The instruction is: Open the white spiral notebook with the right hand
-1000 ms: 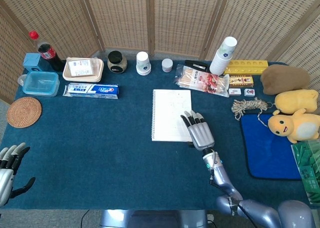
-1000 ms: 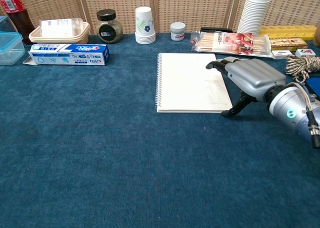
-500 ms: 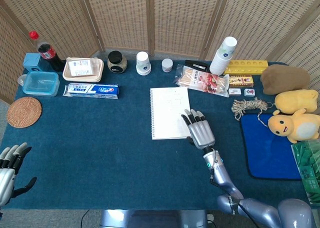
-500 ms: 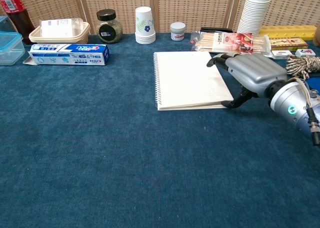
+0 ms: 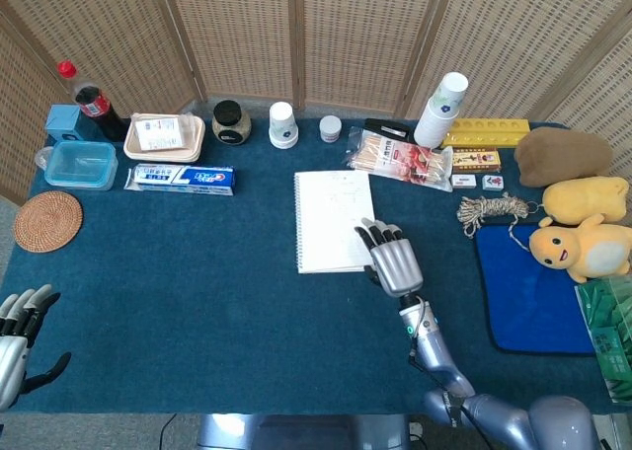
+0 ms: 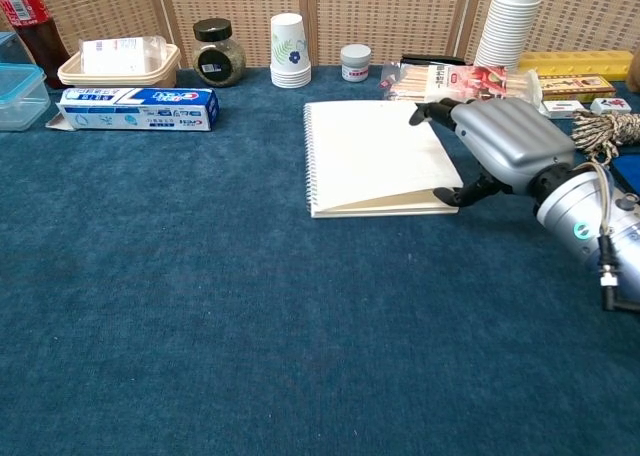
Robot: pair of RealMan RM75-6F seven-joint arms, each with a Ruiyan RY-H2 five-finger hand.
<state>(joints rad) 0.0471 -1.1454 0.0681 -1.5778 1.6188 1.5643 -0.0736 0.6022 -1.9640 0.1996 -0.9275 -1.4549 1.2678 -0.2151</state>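
The white spiral notebook (image 5: 332,220) (image 6: 372,159) lies mid-table with its spiral along the left side. My right hand (image 5: 395,261) (image 6: 503,142) is at its right edge, fingers spread over the cover and thumb tucked under it. The cover's right edge is raised a little off the pages, most at the near corner. My left hand (image 5: 17,338) hangs past the table's front left corner with its fingers apart and nothing in them; the chest view does not show it.
Behind the notebook stand a paper cup stack (image 6: 288,49), a small jar (image 6: 355,62) and a packet of bamboo sticks. A cling wrap box (image 6: 137,108) lies at the left. Rope (image 5: 491,210), a blue mat (image 5: 527,287) and plush toys (image 5: 583,248) sit at the right.
The notebook has slid a little to the left and back. Its cover's right edge has lifted off the pages with my right thumb under it. The left hand stayed put.
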